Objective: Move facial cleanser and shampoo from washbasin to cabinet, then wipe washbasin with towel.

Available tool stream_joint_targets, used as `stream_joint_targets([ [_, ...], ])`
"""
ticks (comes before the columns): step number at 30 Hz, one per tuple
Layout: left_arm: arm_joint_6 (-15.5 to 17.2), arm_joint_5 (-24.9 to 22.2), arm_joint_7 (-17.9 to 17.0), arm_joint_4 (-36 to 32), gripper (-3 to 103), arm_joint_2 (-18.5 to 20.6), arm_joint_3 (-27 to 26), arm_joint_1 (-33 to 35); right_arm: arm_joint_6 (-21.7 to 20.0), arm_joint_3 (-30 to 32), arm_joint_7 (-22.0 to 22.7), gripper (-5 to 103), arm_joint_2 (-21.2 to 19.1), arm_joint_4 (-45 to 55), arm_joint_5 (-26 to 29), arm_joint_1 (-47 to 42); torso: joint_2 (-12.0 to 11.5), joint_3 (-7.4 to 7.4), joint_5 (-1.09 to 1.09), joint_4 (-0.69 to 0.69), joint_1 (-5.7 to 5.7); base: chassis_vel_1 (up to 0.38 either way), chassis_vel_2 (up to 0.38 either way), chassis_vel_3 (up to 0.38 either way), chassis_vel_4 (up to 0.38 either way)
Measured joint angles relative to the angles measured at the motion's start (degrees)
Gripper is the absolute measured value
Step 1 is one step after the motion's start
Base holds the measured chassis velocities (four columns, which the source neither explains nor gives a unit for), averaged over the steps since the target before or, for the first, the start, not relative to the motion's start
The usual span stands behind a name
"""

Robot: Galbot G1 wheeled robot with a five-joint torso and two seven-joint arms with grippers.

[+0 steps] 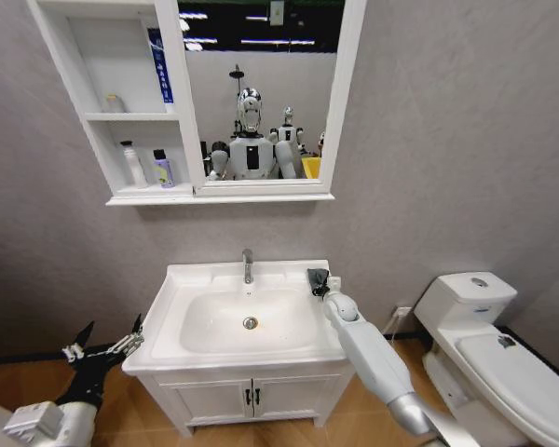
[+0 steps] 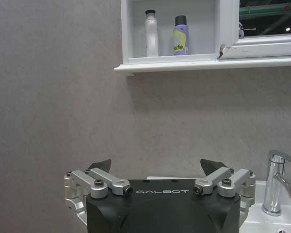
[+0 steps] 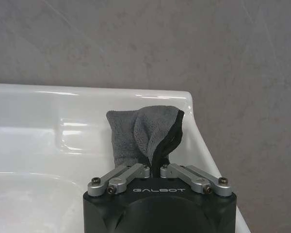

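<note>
— While your right gripper point(image 3: 156, 167) sits over the washbasin's point(image 1: 182, 289) back right corner, what has it got?

— Its fingers are clenched on the towel point(image 3: 145, 136), the dark grey cloth. You can see in the right wrist view that the fabric bunches up from between the closed fingers and stands above the white ledge. In the head view the towel point(image 1: 318, 279) sits at the rim beside the tap point(image 1: 248, 264), at the end of your right arm.

— And your left gripper point(image 1: 104, 345)?

— Released. It hangs low, off the washbasin's left side, at about the level of the rim and apart from it. The left wrist view shows its black fingertips point(image 2: 101, 165) spread wide with nothing between them.

— Where do you find the bottles?

— On the cabinet point(image 1: 74, 65), in the lowest compartment next to the mirror point(image 1: 261, 93). A white bottle point(image 2: 151, 33) with a dark cap stands upright there, and just beside it a purple and yellow bottle point(image 2: 180, 35), also upright. A blue and white tube point(image 1: 160, 65) leans against the right wall of the compartment above, and a small pale object point(image 1: 115, 103) I cannot identify rests on that same shelf.

— The bowl itself?

— White, with the round metal drain point(image 1: 251, 323) at its middle.
</note>
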Motion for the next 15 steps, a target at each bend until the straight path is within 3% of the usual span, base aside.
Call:
stream_joint_targets([
  [6,0.0,0.0,0.0,0.0,100,0.0,0.0,0.0,-1.63,-3.12,3.05,4,-0.17,7.09,0.84,-2.71,0.0,0.0,0.0,0.01,0.0,0.0,0.0,0.0,0.0],
  [15,0.0,0.0,0.0,0.0,100,0.0,0.0,0.0,-5.38,-10.69,11.42,4,1.44,14.89,5.79,-5.32,0.0,0.0,0.0,0.03,-0.01,0.0,0.0,0.0,0.0],
])
